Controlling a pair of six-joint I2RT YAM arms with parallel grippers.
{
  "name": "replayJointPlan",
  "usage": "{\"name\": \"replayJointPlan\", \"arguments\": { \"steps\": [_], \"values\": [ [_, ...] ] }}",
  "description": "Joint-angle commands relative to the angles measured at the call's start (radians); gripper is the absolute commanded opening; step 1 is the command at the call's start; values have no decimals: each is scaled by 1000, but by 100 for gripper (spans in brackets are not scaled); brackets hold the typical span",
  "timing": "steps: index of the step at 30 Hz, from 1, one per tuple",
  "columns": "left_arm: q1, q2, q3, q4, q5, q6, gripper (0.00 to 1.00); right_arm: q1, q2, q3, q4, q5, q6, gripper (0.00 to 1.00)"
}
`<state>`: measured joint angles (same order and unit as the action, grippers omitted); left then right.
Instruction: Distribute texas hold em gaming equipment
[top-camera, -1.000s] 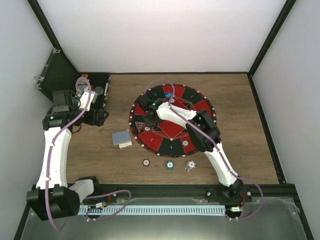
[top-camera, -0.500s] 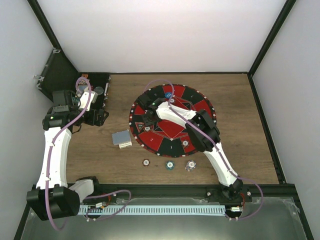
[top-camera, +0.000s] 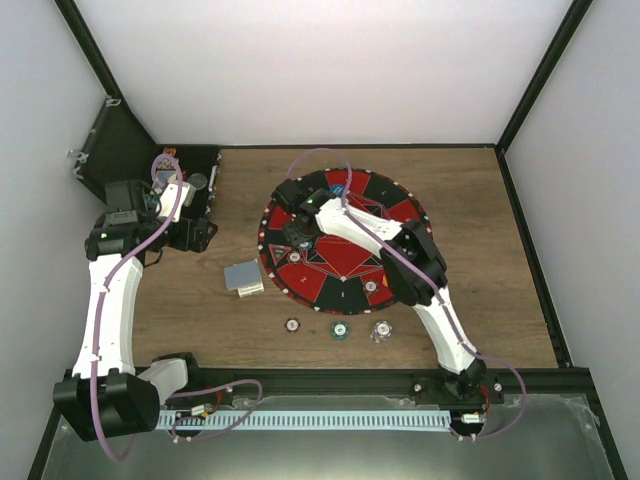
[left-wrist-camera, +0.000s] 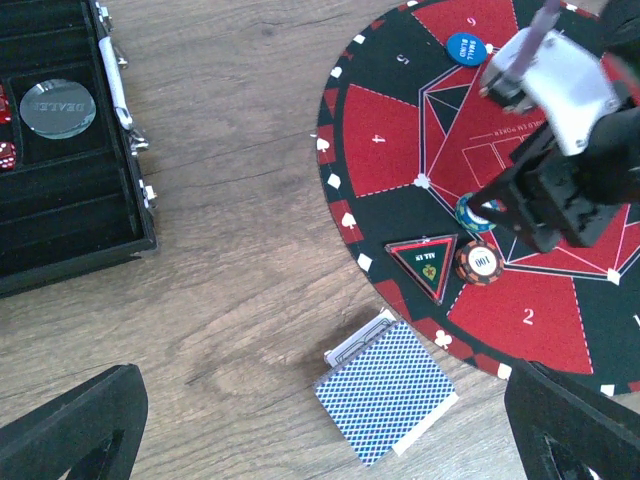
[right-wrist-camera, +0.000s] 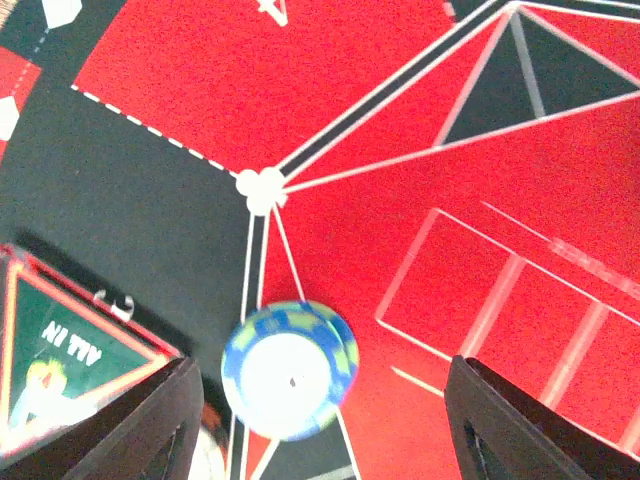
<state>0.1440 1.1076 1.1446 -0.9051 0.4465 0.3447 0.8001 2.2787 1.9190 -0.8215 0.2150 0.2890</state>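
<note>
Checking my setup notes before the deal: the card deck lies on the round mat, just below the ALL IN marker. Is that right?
Not quite. The card deck lies on the bare wooden table, just off the edge of the round mat, not on it. It does sit just below the ALL IN marker. The left wrist view shows this clearly.

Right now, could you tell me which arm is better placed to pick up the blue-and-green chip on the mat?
Right. The right gripper hangs open directly over the chip; the left gripper sits off the mat beside the case.
</note>
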Motion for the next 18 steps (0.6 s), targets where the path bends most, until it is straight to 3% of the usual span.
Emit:
{"name": "replayJointPlan", "arguments": {
  "steps": [1,10,18],
  "values": [
    [5,-16,8,4,6,5,100,4,-188,-85,-36,50,22,68],
    [6,-15,2,16,31,-3,100,189,-603,-630,-32,-20,183,70],
    [6,-9,2,21,34,-3,100,351,-738,-855,-18,-96,359,76]
  ]
}}
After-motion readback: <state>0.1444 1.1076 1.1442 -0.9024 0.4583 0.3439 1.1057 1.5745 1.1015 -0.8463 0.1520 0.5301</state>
